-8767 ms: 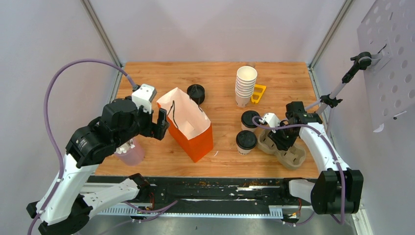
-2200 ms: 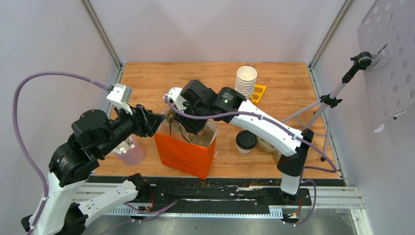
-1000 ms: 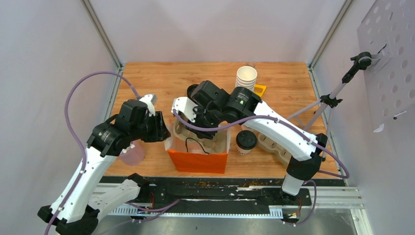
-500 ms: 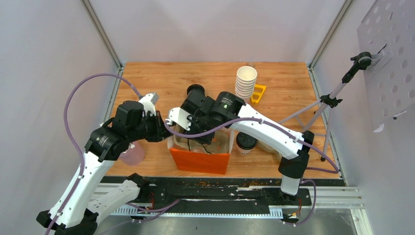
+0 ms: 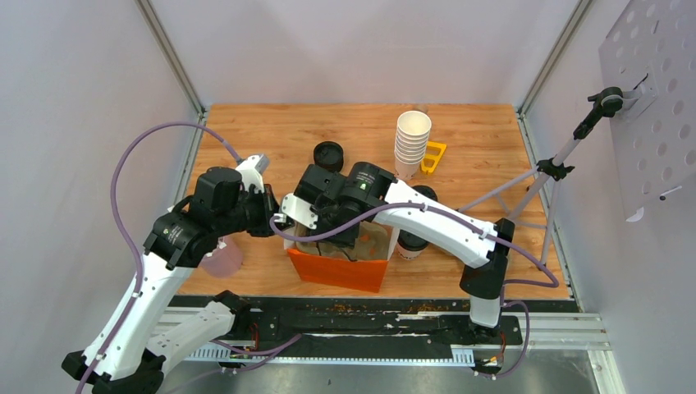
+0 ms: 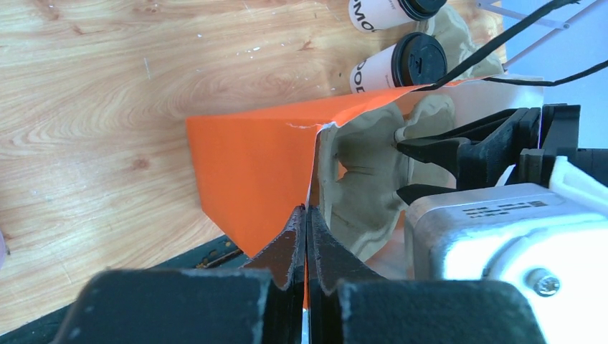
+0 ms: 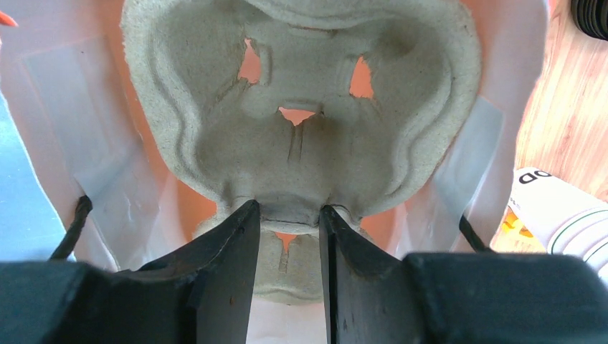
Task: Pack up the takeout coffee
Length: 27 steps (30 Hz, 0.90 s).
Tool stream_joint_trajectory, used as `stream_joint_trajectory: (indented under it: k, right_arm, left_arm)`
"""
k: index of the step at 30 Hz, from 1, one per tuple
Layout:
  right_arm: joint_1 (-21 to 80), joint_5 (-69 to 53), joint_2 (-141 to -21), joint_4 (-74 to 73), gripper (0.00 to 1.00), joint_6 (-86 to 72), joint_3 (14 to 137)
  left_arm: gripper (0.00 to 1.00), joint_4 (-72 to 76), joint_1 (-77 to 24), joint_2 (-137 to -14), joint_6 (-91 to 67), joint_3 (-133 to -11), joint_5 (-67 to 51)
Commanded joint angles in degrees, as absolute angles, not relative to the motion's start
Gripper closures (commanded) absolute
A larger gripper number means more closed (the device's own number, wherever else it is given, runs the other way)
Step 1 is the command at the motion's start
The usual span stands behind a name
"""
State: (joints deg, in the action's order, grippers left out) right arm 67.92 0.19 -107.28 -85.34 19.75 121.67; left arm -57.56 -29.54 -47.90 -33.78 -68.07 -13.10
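An orange paper bag (image 5: 338, 269) stands open near the table's front edge. My left gripper (image 6: 306, 215) is shut on the bag's left rim (image 6: 315, 132), pinching the paper. My right gripper (image 7: 289, 215) reaches down into the bag, shut on the edge of a grey pulp cup carrier (image 7: 301, 136), which sits inside the bag (image 6: 366, 186). The takeout coffee is two white cups with black lids standing on the table right of the bag, one (image 6: 399, 63) nearer and one (image 6: 383, 10) behind it. From above both lids peek out beside my right arm.
A tall stack of lidless white cups (image 5: 412, 141) and a yellow piece (image 5: 433, 156) stand at the back. A stack of black lids stands behind the bag. A pink cup (image 5: 220, 258) sits under my left arm. More pulp carrier (image 6: 459, 32) lies right of the coffees. A tripod (image 5: 558, 164) stands right.
My left gripper has closed on the bag's rim. My right arm has risen and moved far left, carrying the pulp carrier into the bag.
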Motion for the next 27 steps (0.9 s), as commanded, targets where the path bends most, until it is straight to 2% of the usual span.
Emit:
stream_joint_trajectory:
  k: [1, 7, 16, 23, 27]
  right_arm:
    - [68.57, 2.48, -107.42, -87.67, 0.65, 18.72, 123.24]
    - [69.27, 2.24, -108.76, -89.18, 0.64, 17.04, 122.55]
    - [69.75, 2.79, -111.98, -89.74, 0.54, 16.02, 125.07]
    - [69.91, 3.77, -112.50, -89.50, 0.53, 15.38, 127.69]
    - [69.95, 5.99, -111.56, -89.47, 0.53, 13.43, 130.67]
  left_arm:
    - [1.00, -55.64, -29.27, -47.33, -34.00, -68.55, -14.22]
    - [1.00, -55.21, -29.27, -47.46, -34.10, -68.17, -15.10]
    - [1.00, -54.05, -29.27, -47.36, -34.80, -67.62, -16.61]
    - [1.00, -54.47, -29.27, -47.35, -34.82, -67.81, -16.45]
    - [0.81, -55.07, -29.22, -47.74, -34.48, -69.59, -16.37]
